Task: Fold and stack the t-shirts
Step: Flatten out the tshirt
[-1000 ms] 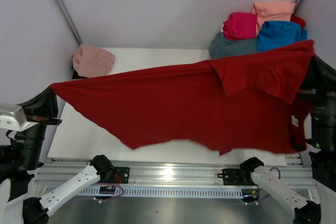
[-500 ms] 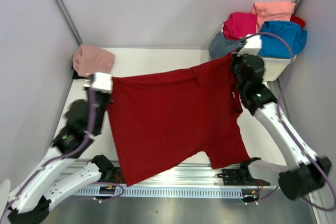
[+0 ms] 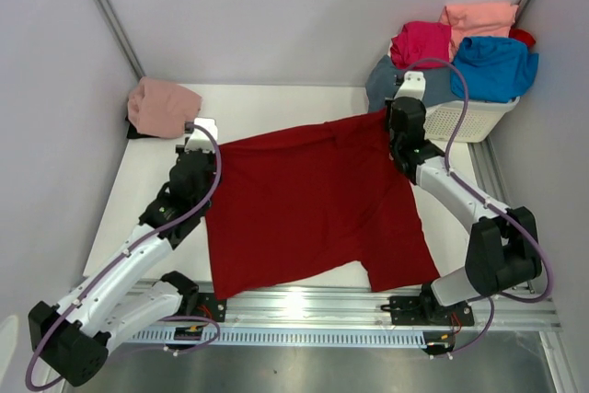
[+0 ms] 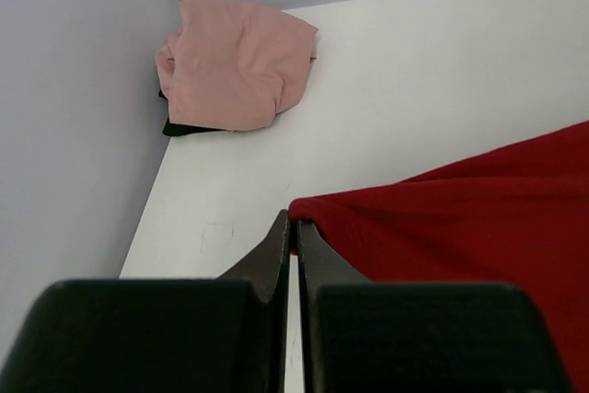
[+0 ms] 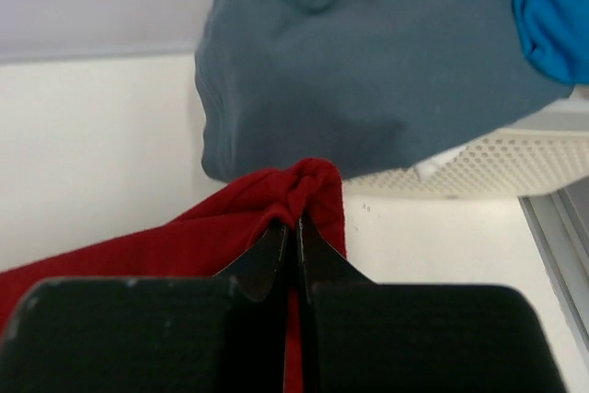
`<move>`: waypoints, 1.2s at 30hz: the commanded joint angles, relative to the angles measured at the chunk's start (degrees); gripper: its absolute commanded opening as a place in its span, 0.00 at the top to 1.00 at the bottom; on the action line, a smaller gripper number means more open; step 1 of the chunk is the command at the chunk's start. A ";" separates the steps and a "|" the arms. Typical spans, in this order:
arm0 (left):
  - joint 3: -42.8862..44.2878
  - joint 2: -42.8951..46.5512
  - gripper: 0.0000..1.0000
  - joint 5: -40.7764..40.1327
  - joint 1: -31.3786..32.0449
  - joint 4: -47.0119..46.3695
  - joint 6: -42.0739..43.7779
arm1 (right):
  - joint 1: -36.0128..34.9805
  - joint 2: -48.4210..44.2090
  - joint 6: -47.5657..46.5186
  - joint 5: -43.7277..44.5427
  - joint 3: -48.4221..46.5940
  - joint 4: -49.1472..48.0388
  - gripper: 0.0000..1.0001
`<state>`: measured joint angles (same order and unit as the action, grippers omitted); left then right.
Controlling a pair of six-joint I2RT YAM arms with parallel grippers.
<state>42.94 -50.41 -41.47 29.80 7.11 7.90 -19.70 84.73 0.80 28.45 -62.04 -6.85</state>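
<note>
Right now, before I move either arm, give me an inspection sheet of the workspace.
Surface: white table, partly covered by cloth.
Job's things: dark red t-shirt spread mid-table; dusty pink t-shirt far left; grey-blue, magenta, blue and salmon t-shirts heaped on the white basket.
Clutter: dark item under the pink one, unidentifiable.
Grippers: left gripper and right gripper, jaws shut on the dark red t-shirt's far corners.
Cables: purple cables looping along both arms.
Surroundings: grey walls, metal rail in front.

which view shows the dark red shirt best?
Top external: the whole dark red shirt is in frame, spread out. Left wrist shows only one corner and some edge; right wrist only a bunched corner.
</note>
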 commanded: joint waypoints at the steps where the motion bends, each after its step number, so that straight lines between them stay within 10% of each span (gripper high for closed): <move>1: -0.66 1.81 0.99 -3.70 -0.88 -5.35 -2.45 | 0.89 -2.46 -0.53 1.18 0.42 -9.93 1.00; 24: 4.87 -15.40 0.99 -5.72 -7.39 -12.12 -1.40 | -1.21 31.89 4.66 -3.31 -31.63 -0.89 1.00; 36: 8.39 -30.88 0.99 -10.38 -10.20 -15.82 -3.86 | 0.01 35.16 8.17 -1.99 -26.56 -4.31 1.00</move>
<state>48.53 -80.53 -49.21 20.64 -4.25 6.00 -20.80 120.38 7.60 25.21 -89.56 -7.64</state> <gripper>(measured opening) 0.010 0.011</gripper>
